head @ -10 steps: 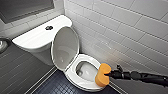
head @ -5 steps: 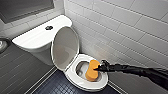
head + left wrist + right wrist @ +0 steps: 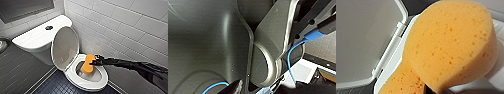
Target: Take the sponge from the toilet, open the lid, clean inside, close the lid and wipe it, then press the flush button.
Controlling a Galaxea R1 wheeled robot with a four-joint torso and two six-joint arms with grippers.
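— Right end effector [image 3: 96, 60]?
— Extended in from 4 o'clock, closed tight on the sponge [image 3: 88, 64], gripping its narrow waist.
— Sponge position?
— Standing on end over the toilet [image 3: 87, 85] bowl, lower lobe down inside the rim, at 5 o'clock from the lid [image 3: 65, 47]. Orange and pitted up close in the right wrist view.
— Lid?
— Raised, leaning back toward the tank [image 3: 35, 40], grey underside facing the bowl.
— Flush button [image 3: 49, 27]?
— Dark, round, mid tank top, at 11 o'clock from the lid, well apart from the sponge.
— Surroundings?
— White tiled wall [image 3: 120, 25] at 2 o'clock, dark tiled floor [image 3: 57, 86] at 7 o'clock.
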